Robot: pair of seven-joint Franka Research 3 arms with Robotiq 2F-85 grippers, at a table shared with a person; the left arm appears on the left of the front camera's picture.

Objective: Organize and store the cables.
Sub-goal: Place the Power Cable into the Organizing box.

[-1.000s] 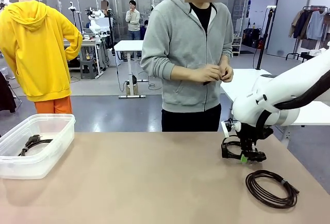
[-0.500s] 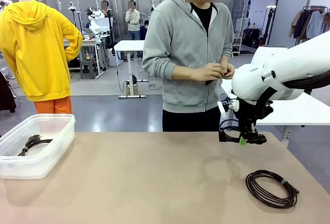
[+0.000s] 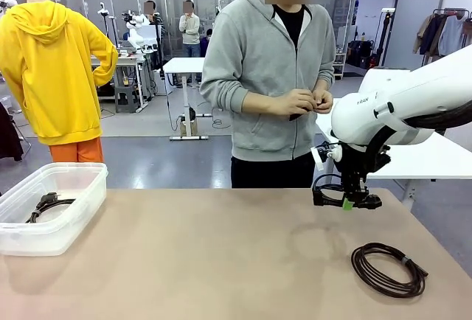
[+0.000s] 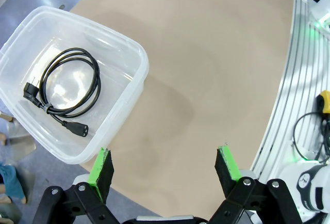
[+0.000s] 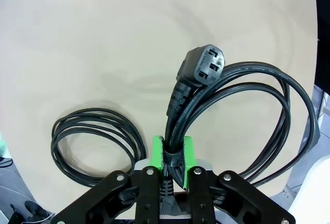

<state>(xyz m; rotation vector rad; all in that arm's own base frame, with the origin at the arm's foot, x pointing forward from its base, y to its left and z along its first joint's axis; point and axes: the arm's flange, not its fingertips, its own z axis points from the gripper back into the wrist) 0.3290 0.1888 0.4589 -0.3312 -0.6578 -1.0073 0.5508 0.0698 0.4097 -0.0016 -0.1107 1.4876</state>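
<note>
My right gripper (image 3: 346,203) (image 5: 172,161) is shut on a coiled black cable (image 5: 247,115) (image 3: 328,186) and holds it above the table's right side; its plug end (image 5: 202,69) sticks out past the green pads. A second coiled cable (image 3: 387,268) (image 5: 95,141) lies flat on the table below it, at the near right. A third coil (image 4: 64,87) (image 3: 48,206) rests inside the clear plastic bin (image 3: 74,209) (image 4: 129,87) at the table's left. My left gripper (image 4: 165,170) hangs open, high above the table edge beside the bin, with nothing between its fingers.
A person in a grey hoodie (image 3: 269,77) stands at the far side, both hands together at the waist, away from the table. The tan tabletop (image 3: 206,261) stretches bare between bin and cables. A metal rail (image 4: 299,79) runs along one table edge.
My right arm has lifted the held cable off the table, up and slightly left, then steadied. The coil on the table and the bin have not moved.
</note>
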